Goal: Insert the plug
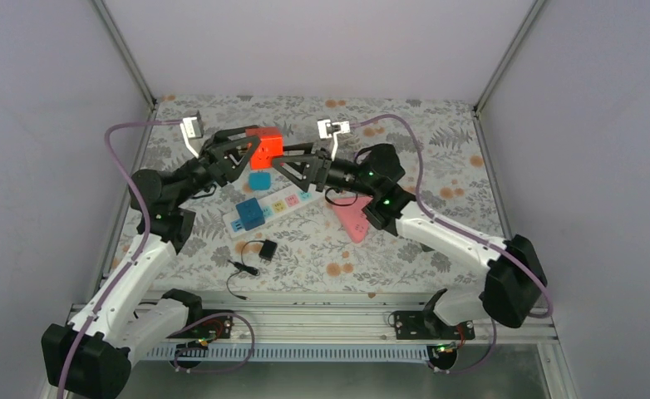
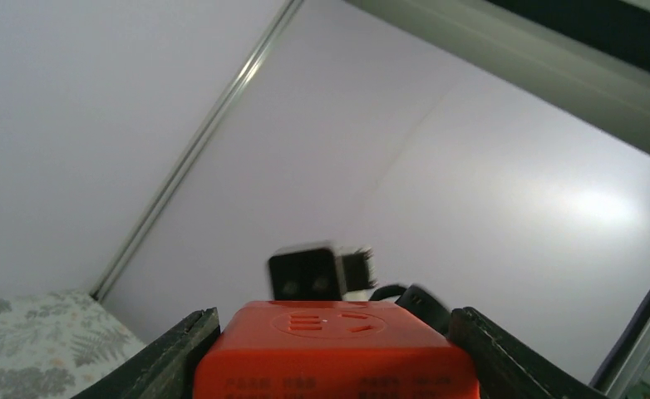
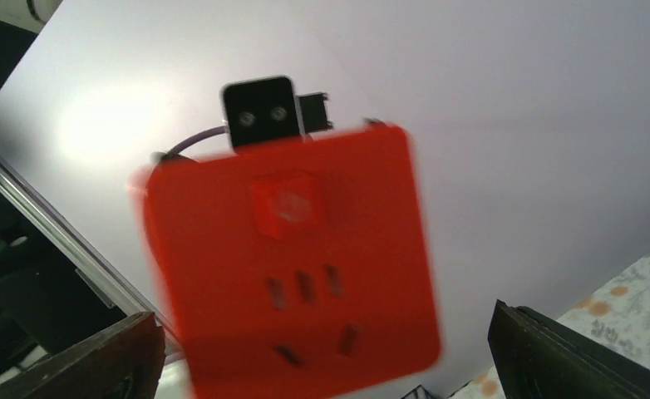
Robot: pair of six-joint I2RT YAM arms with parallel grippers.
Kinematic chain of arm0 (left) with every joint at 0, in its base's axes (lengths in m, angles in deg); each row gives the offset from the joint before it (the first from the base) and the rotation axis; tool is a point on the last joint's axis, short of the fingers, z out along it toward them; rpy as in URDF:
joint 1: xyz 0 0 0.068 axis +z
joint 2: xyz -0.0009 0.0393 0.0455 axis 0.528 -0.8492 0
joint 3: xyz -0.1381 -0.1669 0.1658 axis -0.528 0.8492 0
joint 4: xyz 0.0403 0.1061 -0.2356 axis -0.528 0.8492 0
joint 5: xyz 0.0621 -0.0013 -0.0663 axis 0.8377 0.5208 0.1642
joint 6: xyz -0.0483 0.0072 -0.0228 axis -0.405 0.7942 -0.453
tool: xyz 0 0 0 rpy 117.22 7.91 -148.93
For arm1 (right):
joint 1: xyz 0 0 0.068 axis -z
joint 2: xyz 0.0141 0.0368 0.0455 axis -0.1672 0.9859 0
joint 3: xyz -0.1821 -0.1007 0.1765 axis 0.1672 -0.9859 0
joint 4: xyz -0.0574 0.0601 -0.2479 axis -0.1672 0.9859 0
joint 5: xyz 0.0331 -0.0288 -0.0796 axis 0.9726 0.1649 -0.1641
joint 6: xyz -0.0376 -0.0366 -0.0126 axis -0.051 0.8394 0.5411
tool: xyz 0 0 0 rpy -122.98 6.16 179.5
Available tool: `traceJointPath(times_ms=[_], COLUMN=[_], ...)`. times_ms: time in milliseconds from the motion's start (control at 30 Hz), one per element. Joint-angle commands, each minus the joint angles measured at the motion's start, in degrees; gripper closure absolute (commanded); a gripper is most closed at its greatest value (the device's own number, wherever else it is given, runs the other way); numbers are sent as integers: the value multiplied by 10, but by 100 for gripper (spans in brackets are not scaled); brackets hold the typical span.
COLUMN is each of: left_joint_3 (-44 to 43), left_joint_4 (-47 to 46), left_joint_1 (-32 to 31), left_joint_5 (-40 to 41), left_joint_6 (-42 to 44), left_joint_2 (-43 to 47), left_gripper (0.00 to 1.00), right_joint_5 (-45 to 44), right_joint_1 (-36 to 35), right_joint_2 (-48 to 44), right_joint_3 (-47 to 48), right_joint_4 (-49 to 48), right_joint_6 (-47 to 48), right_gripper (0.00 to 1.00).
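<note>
An orange-red plug cube [image 1: 265, 148] hangs in the air over the back of the table, with my left gripper [image 1: 253, 146] shut on its sides. In the left wrist view the cube [image 2: 338, 353] fills the gap between the two dark fingers [image 2: 172, 357], a socket face pointing up. My right gripper [image 1: 284, 160] stands open just to the right of the cube, facing it. In the right wrist view the cube's socket face [image 3: 297, 266] sits ahead of the wide-apart fingers [image 3: 546, 349], blurred, touching neither. A white power strip [image 1: 282, 202] lies on the table below.
A blue cube [image 1: 251, 214] is plugged in at the strip's near end. A small blue square [image 1: 259, 180] lies behind the strip, and a pink object [image 1: 351, 220] sits under the right arm. A black adapter [image 1: 268, 249] with its cable [image 1: 243, 270] lies toward the front.
</note>
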Motion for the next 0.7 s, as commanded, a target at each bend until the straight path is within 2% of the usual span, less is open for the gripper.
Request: traceJointPath(times_ms=[0, 100, 233, 433, 667], left_joint_3=[-12, -9, 5, 9, 16], left_joint_4=[-66, -68, -74, -61, -62], left_joint_1=[-10, -12, -14, -14, -14], left_joint_5=[49, 58, 72, 82, 85], left_joint_6=[-46, -47, -50, -40, -39], left_joint_2=[11, 10, 13, 21, 20], left_gripper=[55, 55, 55, 55, 54], right_joint_5=[47, 64, 50, 32, 63], right_joint_1=[-4, -9, -13, -14, -19], right_joint_2=[54, 79, 80, 83, 118], right_joint_3=[17, 27, 30, 40, 86], right_joint_4=[-109, -175, -223, -250, -242], right_joint_6=[-75, -125, -140, -154, -192], right_gripper=[0, 0, 0, 1, 9])
